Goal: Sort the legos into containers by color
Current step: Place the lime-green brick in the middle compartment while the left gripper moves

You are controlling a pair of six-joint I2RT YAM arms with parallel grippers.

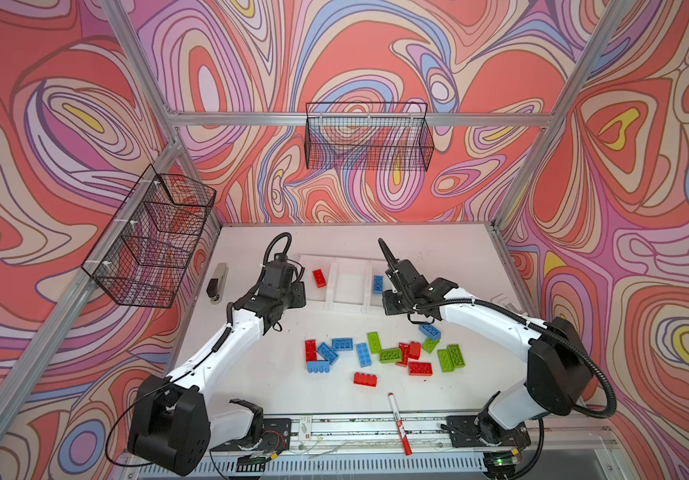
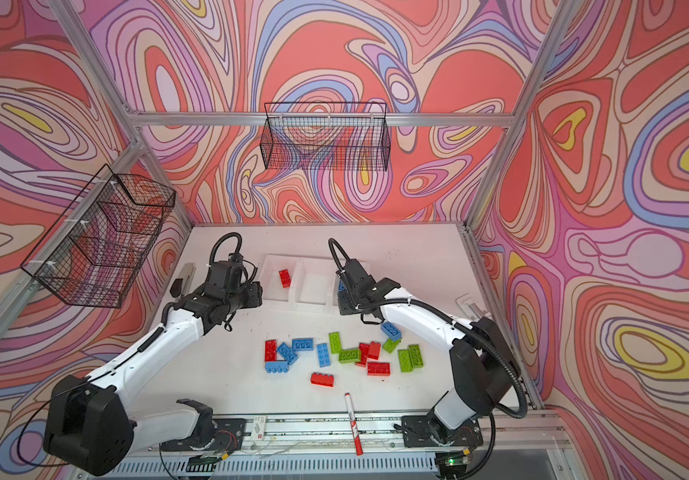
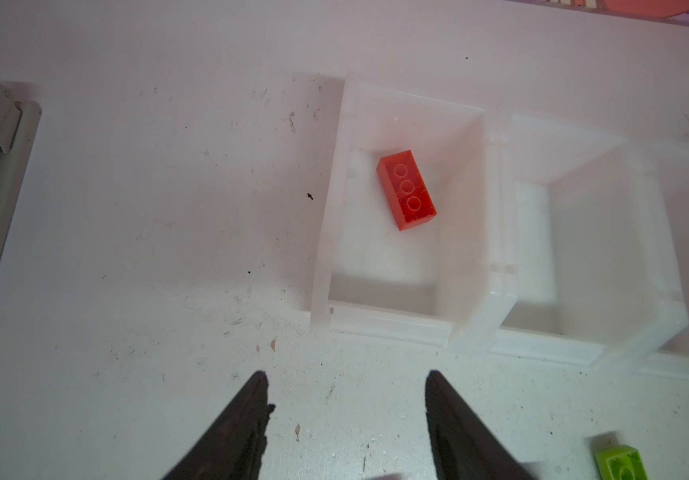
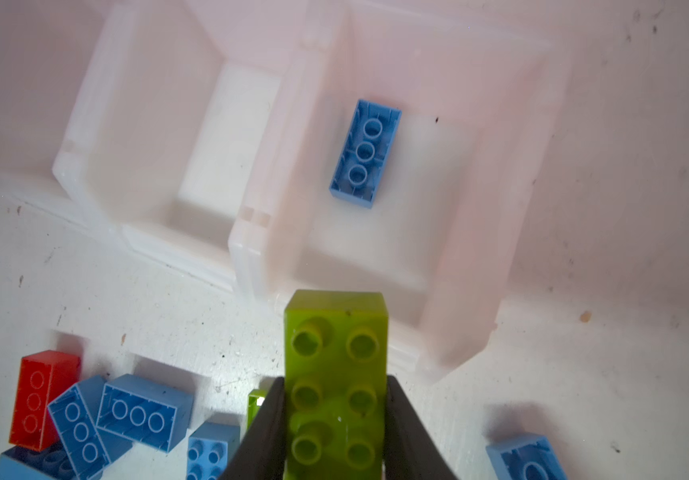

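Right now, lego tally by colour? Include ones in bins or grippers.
Red legos: 6, one in the leftmost bin
Blue legos: 6, one in the rightmost bin
Green legos: 6, counting the held green lego in the right gripper
Total: 18

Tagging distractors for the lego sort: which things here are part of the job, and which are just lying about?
Job:
white containers
red lego and blue lego, already binned
green lego, in the right gripper
loose legos

Lying about:
marker pen
stapler
back wire basket
side wire basket
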